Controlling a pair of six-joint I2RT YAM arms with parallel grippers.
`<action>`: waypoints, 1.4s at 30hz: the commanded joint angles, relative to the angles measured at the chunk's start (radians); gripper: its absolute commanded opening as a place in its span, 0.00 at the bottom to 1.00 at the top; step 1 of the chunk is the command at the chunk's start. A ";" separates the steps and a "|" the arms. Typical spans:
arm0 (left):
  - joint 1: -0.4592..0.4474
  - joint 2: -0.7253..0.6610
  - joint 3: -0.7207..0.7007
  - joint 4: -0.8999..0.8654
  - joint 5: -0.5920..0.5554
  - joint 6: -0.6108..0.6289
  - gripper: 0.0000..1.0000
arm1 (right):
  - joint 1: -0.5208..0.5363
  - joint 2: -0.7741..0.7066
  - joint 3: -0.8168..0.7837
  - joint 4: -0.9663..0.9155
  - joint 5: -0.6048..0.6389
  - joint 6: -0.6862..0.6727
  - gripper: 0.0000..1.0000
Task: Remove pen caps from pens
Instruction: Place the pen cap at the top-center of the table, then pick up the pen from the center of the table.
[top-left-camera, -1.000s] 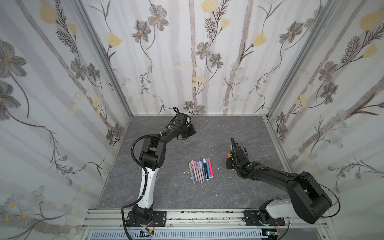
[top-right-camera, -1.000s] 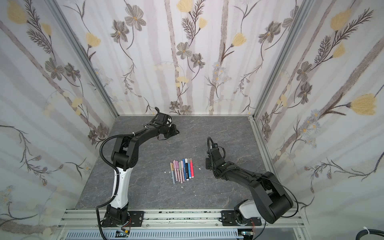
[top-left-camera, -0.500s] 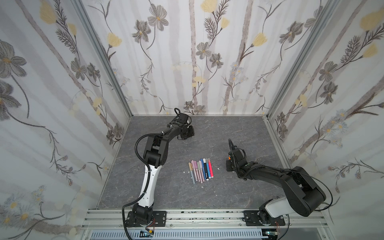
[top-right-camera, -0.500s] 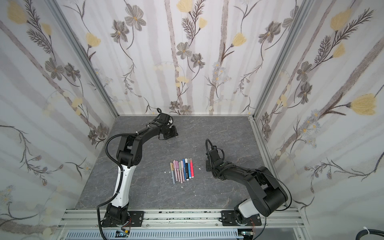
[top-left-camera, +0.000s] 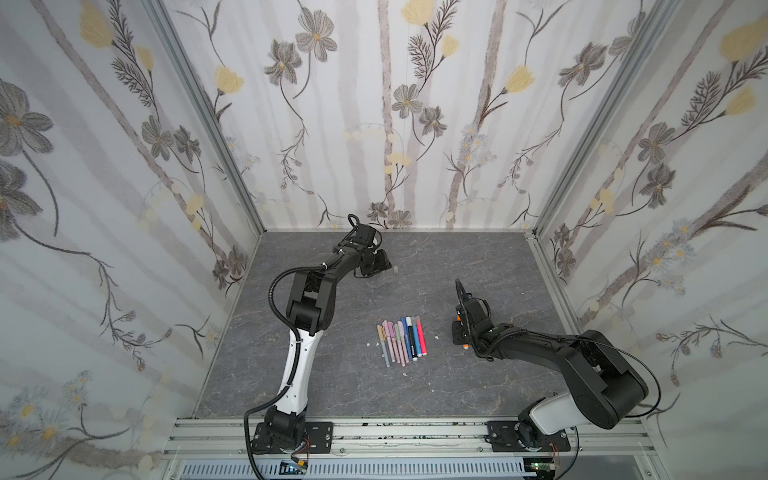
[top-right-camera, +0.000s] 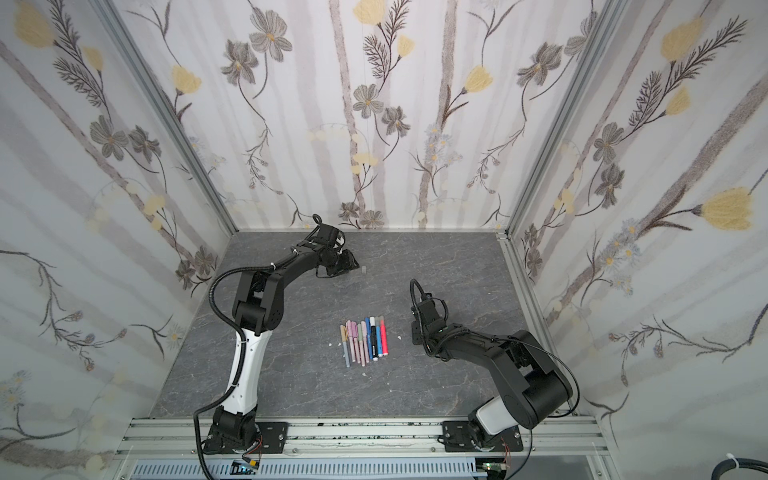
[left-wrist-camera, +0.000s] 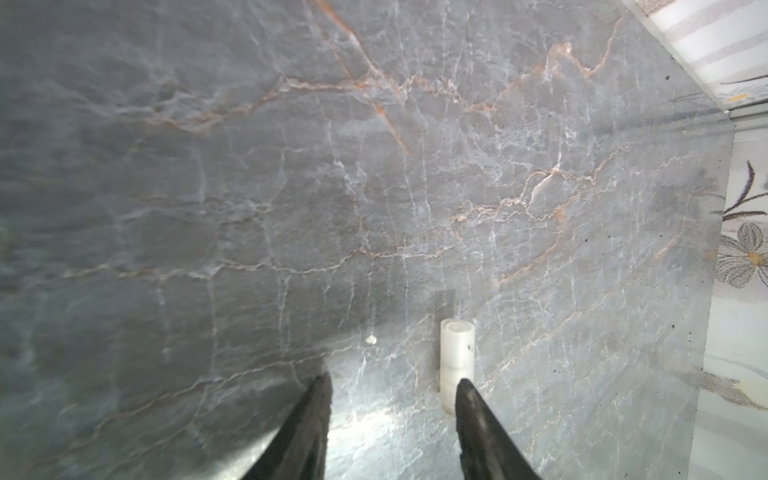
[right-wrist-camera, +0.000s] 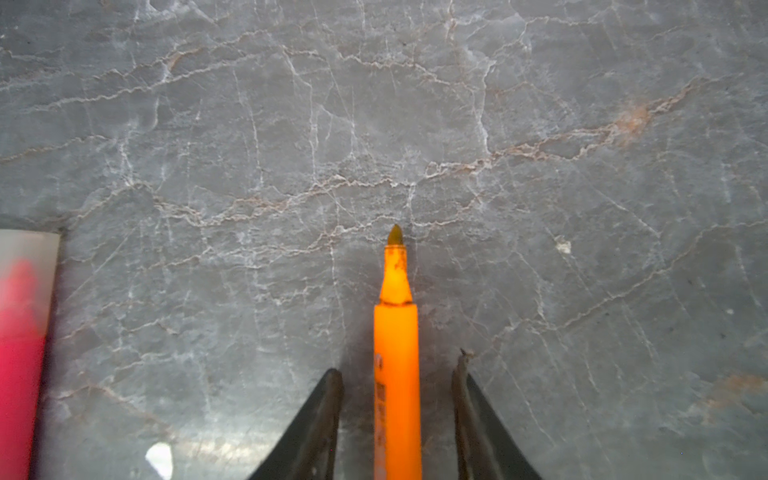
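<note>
Right hand (right-wrist-camera: 398, 365) released, straddling uncapped orange pen (right-wrist-camera: 395, 332): light, stiff, slick, so grip mid-barrel. Left hand (left-wrist-camera: 392, 380) released; white cap (left-wrist-camera: 456, 353) just beside it, probably rolls.

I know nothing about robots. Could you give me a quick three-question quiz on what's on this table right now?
1. True or false: the orange marker between the right jaws has its cap on.
2. Where is the loose white cap? A: on the table beside the open left jaws. B: on the orange marker. C: between the right jaws.
3. In the row of pens, what colour is the pen nearest the right arm?
Key: 1 false; 2 A; 3 red-pink.
</note>
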 joint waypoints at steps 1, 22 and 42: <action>0.004 -0.043 -0.002 -0.019 -0.009 0.026 0.53 | -0.001 -0.003 0.009 -0.006 -0.020 -0.005 0.53; 0.044 -0.390 -0.363 0.238 0.008 0.054 1.00 | -0.106 -0.266 0.129 -0.088 -0.070 -0.121 0.68; 0.059 -0.539 -0.521 0.377 -0.029 0.097 1.00 | -0.166 -0.216 0.126 0.038 -0.094 -0.145 0.67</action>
